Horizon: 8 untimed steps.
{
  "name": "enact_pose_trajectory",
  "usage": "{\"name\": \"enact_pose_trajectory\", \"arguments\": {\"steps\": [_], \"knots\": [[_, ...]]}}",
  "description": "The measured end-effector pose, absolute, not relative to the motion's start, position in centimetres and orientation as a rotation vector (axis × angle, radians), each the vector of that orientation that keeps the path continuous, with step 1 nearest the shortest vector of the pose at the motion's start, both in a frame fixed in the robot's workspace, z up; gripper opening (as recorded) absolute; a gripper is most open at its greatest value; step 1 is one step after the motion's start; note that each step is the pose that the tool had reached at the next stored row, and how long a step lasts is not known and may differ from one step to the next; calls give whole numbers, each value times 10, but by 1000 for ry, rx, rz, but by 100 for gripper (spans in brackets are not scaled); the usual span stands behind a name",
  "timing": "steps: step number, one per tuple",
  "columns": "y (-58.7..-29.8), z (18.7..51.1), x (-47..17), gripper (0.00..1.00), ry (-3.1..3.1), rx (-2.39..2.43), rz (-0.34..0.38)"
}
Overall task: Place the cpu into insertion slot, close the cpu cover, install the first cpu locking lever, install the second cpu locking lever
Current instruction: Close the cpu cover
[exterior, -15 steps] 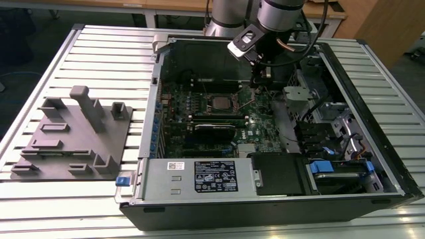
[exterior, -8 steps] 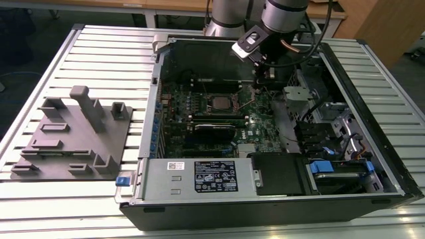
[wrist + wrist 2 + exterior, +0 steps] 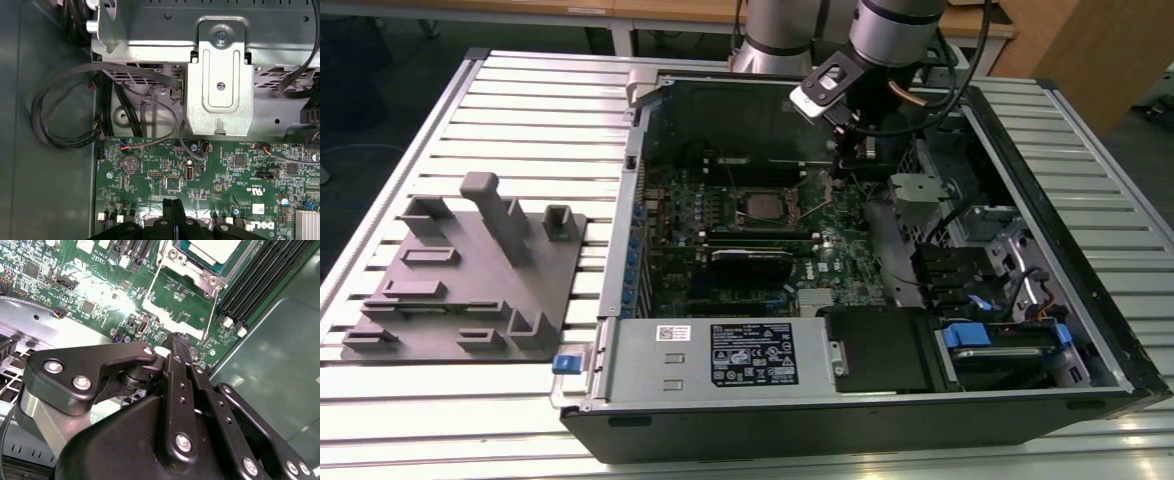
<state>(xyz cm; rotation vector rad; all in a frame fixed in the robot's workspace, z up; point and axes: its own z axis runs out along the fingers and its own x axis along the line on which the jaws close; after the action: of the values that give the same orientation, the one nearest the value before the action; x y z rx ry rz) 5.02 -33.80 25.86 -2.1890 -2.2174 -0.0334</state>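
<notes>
**A:** How are the fingers (image 3: 176, 360) found?

**B:** They are seen pressed together in both wrist views, with nothing gripped. They are held low over the motherboard (image 3: 225, 175).

**A:** And where is the cpu placed?

**B:** The cpu (image 3: 216, 247) is seen seated in the insertion slot (image 3: 767, 222), silver top up. It is framed by the cpu cover (image 3: 197, 271). Whether the cover is pressed fully flat cannot be told.

**A:** Which way does it lie from the fingers?

**B:** In the exterior view it lies toward the exterior view's left of them, a little apart. One locking lever (image 3: 212, 310) and the other locking lever (image 3: 153, 289) are seen as thin rods. Their long axes run from the slot toward the fingertips. The free end of the first is found just beside the tips. Both are judged not yet latched.

**A:** Is any writing noted?

**B:** A black-and-white label (image 3: 750, 353) is seen on the grey housing inside the case on the bench (image 3: 520, 100). Printed marks are seen on the board. None are read out.
</notes>
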Motion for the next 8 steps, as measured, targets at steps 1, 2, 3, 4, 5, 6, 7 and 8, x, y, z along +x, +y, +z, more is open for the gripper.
{"name": "enact_pose_trajectory", "arguments": {"steps": [1, 2, 3, 4, 5, 6, 7, 8], "knots": [[-338, 259, 50, 11, -2217, -2189, -33], [-338, 259, 50, 11, -2217, -2189, -33], [-338, 259, 50, 11, -2217, -2189, -33], [-338, 259, 51, 11, -2217, -2189, -33], [-338, 259, 51, 11, -2218, -2189, -33], [-338, 258, 51, 11, -2217, -2189, -33], [-338, 258, 52, 11, -2217, -2189, -33], [-338, 258, 52, 11, -2217, -2189, -33]]}}
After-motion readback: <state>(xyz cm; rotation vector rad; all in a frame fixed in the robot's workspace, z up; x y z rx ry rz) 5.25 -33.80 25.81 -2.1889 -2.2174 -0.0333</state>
